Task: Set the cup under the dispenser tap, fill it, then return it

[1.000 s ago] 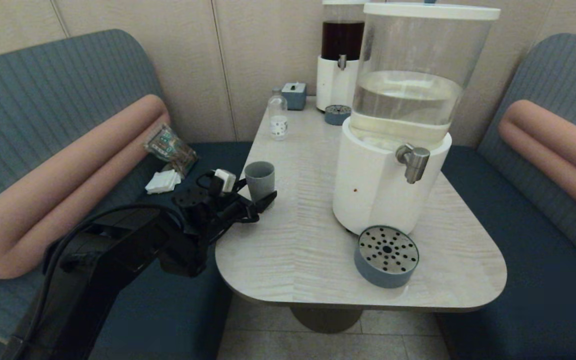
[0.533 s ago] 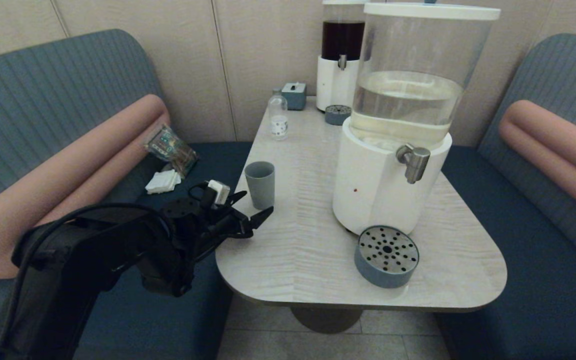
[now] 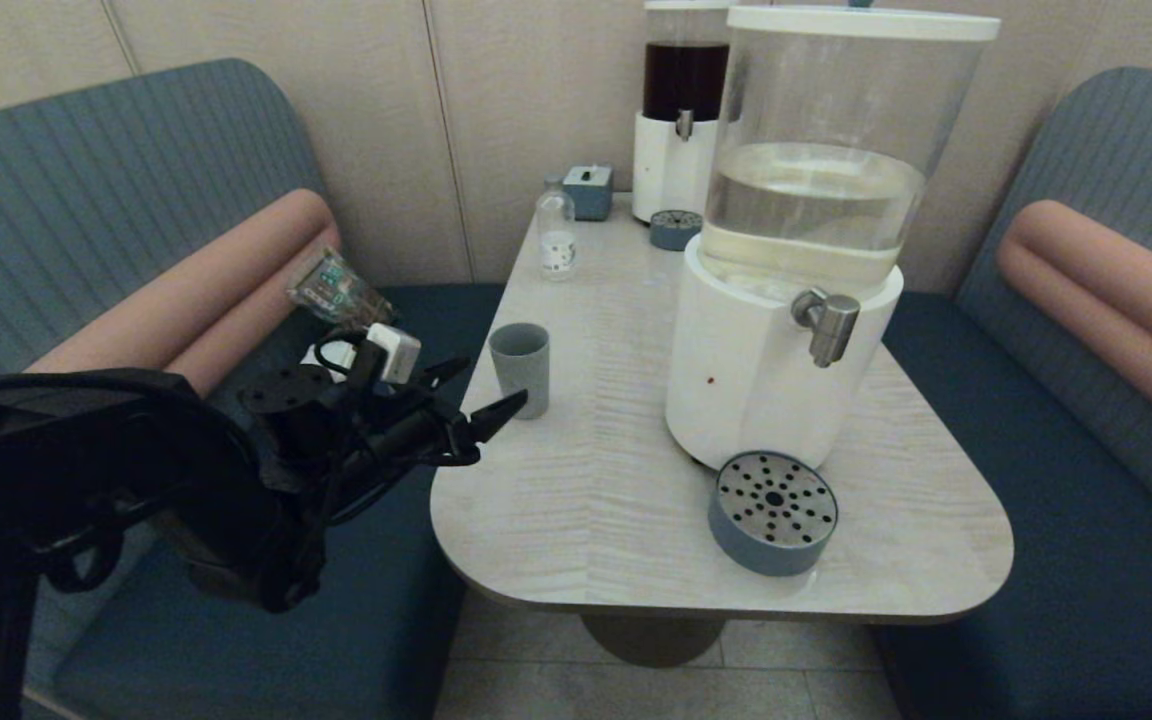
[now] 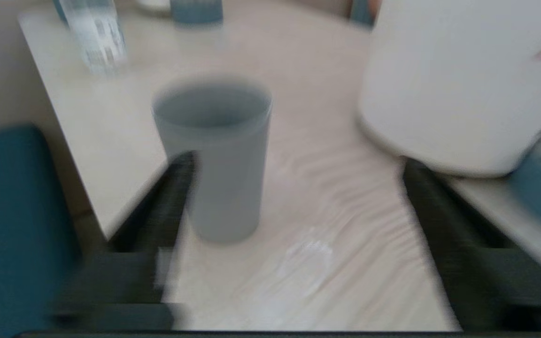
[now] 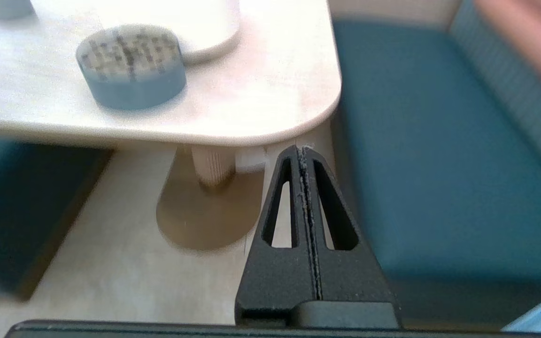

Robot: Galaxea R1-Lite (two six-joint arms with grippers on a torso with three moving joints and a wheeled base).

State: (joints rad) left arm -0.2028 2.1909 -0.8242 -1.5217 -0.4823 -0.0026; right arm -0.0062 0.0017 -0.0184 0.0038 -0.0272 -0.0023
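Note:
The grey-blue cup (image 3: 520,368) stands upright on the table near its left edge, and it also shows in the left wrist view (image 4: 214,155). My left gripper (image 3: 489,388) hangs open just short of the cup, off the table's left edge, with nothing between its fingers (image 4: 176,197). The cup is close to one fingertip and not held. The steel dispenser tap (image 3: 824,322) juts from the big white-based dispenser (image 3: 756,380), above the round perforated drip tray (image 3: 773,512). Below the table's right corner, my right gripper (image 5: 302,149) is shut and empty.
A small clear bottle (image 3: 556,240), a blue box (image 3: 588,190), a second drip tray (image 3: 675,228) and the dark-red dispenser (image 3: 681,110) stand at the table's far end. A snack packet (image 3: 341,295) lies on the left bench. Benches flank the table (image 3: 586,480).
My left gripper has drawn back from the cup toward the left bench, staying open. The cup has stayed where it stood on the table.

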